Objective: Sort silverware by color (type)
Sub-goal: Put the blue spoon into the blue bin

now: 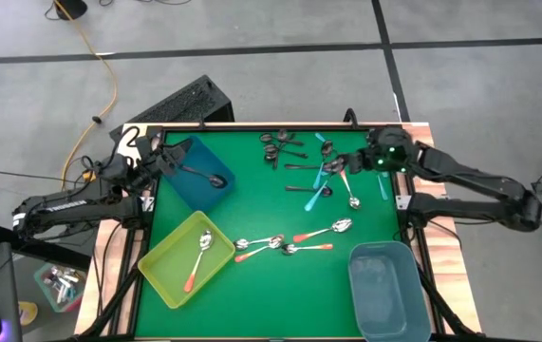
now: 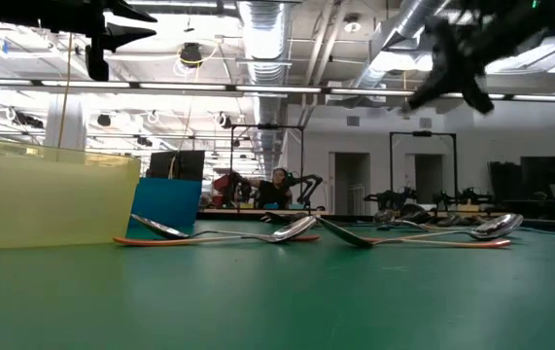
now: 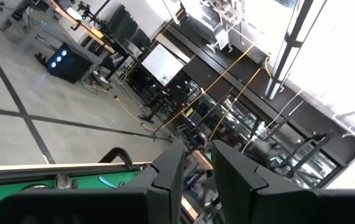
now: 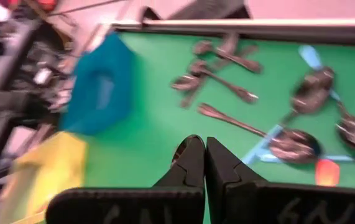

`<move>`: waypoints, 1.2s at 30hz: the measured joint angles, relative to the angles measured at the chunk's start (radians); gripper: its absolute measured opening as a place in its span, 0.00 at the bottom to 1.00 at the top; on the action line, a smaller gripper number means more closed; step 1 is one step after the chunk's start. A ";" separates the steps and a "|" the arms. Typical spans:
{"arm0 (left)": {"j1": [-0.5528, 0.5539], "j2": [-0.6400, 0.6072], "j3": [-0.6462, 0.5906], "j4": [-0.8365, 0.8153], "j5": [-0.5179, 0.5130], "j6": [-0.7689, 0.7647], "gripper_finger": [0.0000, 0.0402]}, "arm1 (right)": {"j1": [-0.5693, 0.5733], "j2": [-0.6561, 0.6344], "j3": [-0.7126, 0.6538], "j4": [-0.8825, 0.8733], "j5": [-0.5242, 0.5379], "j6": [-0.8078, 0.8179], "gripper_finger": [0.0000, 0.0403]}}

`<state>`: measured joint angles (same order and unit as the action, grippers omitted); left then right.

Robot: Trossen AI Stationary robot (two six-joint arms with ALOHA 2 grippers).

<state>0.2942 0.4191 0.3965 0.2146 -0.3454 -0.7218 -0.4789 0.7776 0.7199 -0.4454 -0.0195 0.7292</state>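
Hovering my right gripper (image 1: 340, 164), fingers pressed together on a spoon, above tangled spoons (image 1: 320, 185) near the tabletop's far right corner. Risk: snagging two colours together. Left gripper (image 1: 159, 157), slightly parted and empty, waits over the blue bin (image 1: 181, 180).

Spoons of three kinds lie flat on the green mat: a cluster of dark grey spoons (image 1: 281, 147) near the far edge, teal-handled spoons (image 1: 319, 186) crossing one another beside them, and orange-handled silver spoons (image 1: 301, 241) strung in a loose row nearer the middle. One orange-handled spoon (image 1: 198, 258) lies in the yellow-green bin. One dark spoon (image 1: 204, 175) rests in the blue bin.
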 joint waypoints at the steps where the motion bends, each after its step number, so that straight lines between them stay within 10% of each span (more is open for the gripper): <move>1: 0.000 0.000 0.000 0.000 0.000 0.000 0.17 | 0.010 0.000 0.035 -0.018 -0.010 -0.001 0.02; 16: 0.000 0.000 0.000 -0.026 0.000 0.002 0.17 | 0.218 0.093 0.529 -0.776 -0.004 -0.036 0.02; 36: 0.000 0.000 0.000 -0.119 -0.053 0.023 0.17 | 1.146 0.167 0.453 -0.837 0.251 0.481 0.02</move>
<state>0.2943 0.4191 0.3969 0.0957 -0.3986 -0.6992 0.6675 0.9449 1.1728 -1.2821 0.2312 1.2103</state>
